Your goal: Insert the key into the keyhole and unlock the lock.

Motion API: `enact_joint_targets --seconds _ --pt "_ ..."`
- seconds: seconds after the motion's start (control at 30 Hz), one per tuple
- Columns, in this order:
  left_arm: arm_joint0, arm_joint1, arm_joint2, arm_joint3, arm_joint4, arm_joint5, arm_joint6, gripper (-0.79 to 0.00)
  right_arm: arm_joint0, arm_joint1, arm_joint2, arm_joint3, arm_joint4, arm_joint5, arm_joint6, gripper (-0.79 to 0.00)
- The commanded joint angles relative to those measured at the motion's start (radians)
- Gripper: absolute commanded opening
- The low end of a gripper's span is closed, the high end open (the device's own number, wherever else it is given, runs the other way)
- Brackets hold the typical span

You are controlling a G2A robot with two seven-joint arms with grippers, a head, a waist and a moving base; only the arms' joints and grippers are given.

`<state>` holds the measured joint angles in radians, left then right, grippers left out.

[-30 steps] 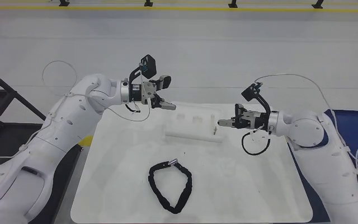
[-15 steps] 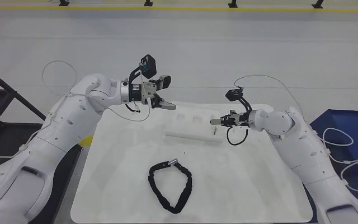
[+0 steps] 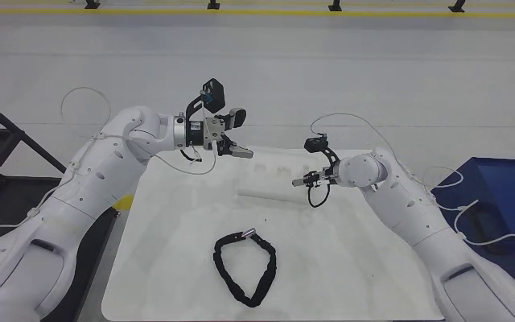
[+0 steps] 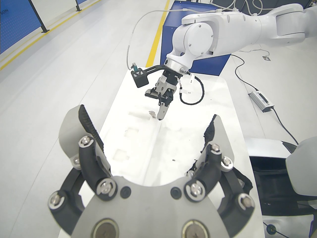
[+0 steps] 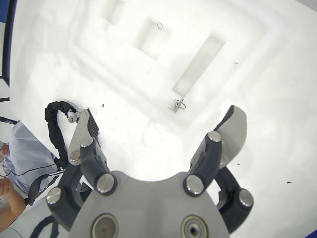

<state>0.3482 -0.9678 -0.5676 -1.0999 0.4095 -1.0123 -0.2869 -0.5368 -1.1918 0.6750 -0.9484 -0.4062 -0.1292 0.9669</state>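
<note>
Key (image 5: 178, 105), small stiff metal on a wire ring, rests on the foam tray (image 5: 188, 8) just beside a long recess (image 5: 199, 65); probably light and slippery, best pinched across its head; right gripper (image 5: 159, 115) hovers over it, fingers (image 5: 84, 130) apart, empty; chain lock (image 3: 244, 267) lies well apart.

Industrial lab hall, yellow floor lines (image 4: 157, 38), blue partition panels (image 4: 17, 13)

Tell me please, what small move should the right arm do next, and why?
Probably lower the right end effector a little toward the key, so its open fingers straddle it. The key lies loose on the white foam insert, at the end of the long slot, just ahead of the fingertips, and nothing is gripped yet.
</note>
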Motion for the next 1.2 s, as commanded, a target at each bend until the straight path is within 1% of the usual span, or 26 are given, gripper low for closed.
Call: enact_joint_targets --seconds 0.0,0.07,0.1,0.2,0.23,0.27,0.3,0.43,0.63,0.7,0.83,1.0,1.1,1.17 --pt "0.0 0.0 0.0 0.0 0.0 0.0 0.0 0.0 0.013 -0.014 -0.024 0.017 -0.017 0.004 0.003 0.0" --pt "0.0 0.0 0.0 0.0 0.0 0.0 0.0 0.0 0.025 -0.029 -0.047 0.04 -0.029 0.009 0.008 0.0" --pt "0.0 0.0 0.0 0.0 0.0 0.0 0.0 0.0 0.03 -0.036 -0.053 0.053 -0.024 0.008 0.011 -0.043" --pt "0.0 0.0 0.0 0.0 0.0 0.0 0.0 0.0 0.046 -0.056 -0.07 0.093 -0.016 0.005 0.023 -0.206" --pt "0.0 0.0 0.0 0.0 0.0 0.0 0.0 0.0 0.05 -0.062 -0.075 0.104 -0.015 0.004 0.025 -0.24" --pt "0.0 0.0 0.0 0.0 0.0 0.0 0.0 0.0 0.055 -0.067 -0.081 0.116 -0.017 0.003 0.028 -0.305" --pt "0.0 0.0 0.0 0.0 0.0 0.0 0.0 0.0 0.059 -0.073 -0.086 0.127 -0.02 0.004 0.028 -0.388" --pt "0.0 0.0 0.0 0.0 0.0 0.0 0.0 0.0 0.073 -0.092 -0.103 0.172 -0.043 0.014 0.016 -0.431" --pt "0.0 0.0 0.0 0.0 0.0 0.0 0.0 0.0 0.085 -0.119 -0.121 0.224 -0.059 0.02 0.009 -0.443" --pt "0.0 0.0 0.0 0.0 0.0 0.0 0.0 0.0 0.09 -0.128 -0.125 0.238 -0.061 0.023 0.011 -0.474" --pt "0.0 0.0 0.0 0.0 0.0 0.0 0.0 0.0 0.1 -0.145 -0.136 0.266 -0.076 0.039 0.018 -0.508" --pt "0.0 0.0 0.0 0.0 0.0 0.0 0.0 0.0 0.107 -0.164 -0.14 0.304 -0.078 0.039 0.017 -0.616" --pt "0.0 0.0 0.0 0.0 0.0 0.0 0.0 0.0 0.108 -0.173 -0.141 0.325 -0.079 0.033 0.013 -0.628" --pt "0.0 0.0 0.0 0.0 0.0 0.0 0.0 0.0 0.109 -0.179 -0.142 0.342 -0.079 0.03 0.01 -0.686"
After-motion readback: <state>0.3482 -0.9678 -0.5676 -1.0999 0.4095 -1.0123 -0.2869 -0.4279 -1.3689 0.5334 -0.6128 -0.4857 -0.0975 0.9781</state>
